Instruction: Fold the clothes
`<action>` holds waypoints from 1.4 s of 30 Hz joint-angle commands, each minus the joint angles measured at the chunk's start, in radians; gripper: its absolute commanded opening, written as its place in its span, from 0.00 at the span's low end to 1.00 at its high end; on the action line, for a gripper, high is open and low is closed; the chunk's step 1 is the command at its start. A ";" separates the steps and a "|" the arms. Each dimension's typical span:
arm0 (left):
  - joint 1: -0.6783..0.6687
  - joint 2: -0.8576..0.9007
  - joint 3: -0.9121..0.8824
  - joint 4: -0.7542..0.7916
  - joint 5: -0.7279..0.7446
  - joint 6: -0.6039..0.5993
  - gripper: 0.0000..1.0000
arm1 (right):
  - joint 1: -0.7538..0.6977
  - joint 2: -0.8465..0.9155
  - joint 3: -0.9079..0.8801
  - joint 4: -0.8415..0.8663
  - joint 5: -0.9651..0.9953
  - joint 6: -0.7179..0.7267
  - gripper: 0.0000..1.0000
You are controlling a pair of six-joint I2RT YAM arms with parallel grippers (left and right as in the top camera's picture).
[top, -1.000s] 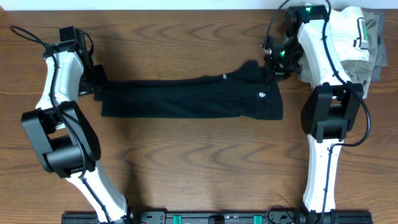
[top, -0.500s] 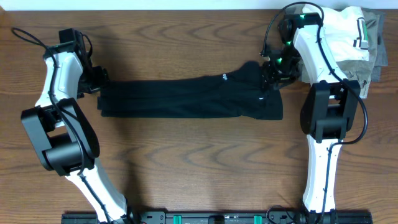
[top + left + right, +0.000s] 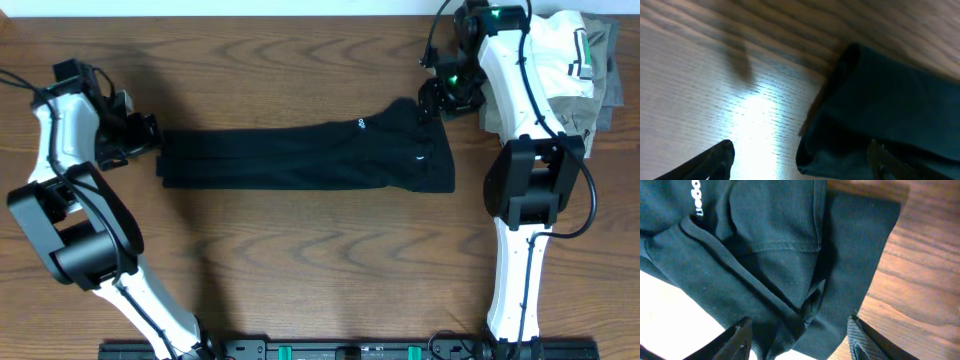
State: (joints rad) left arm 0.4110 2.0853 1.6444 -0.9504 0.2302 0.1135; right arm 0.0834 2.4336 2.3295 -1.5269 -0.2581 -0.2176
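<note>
Clothes (image 3: 890, 100) blurred, partly cropped

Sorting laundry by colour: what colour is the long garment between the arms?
The garment is plain black with tiny white marks; overhead view shows it best.

I count one black garment (image 3: 300, 158) on one table (image 3: 300, 250), two grippers of mine, left gripper (image 3: 150, 135) and right gripper (image 3: 430, 100), one white garment (image 3: 550, 50), and stacked olive-grey garments (image 3: 603, 60) I can't number.
</note>
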 commanded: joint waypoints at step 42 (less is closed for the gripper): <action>-0.066 0.010 -0.214 0.138 0.036 0.319 0.62 | 0.000 -0.035 0.024 0.005 -0.068 -0.016 0.51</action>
State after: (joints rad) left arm 0.3477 2.0853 1.4502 -0.8143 0.3031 0.4355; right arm 0.0834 2.4332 2.3310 -1.5238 -0.3077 -0.2195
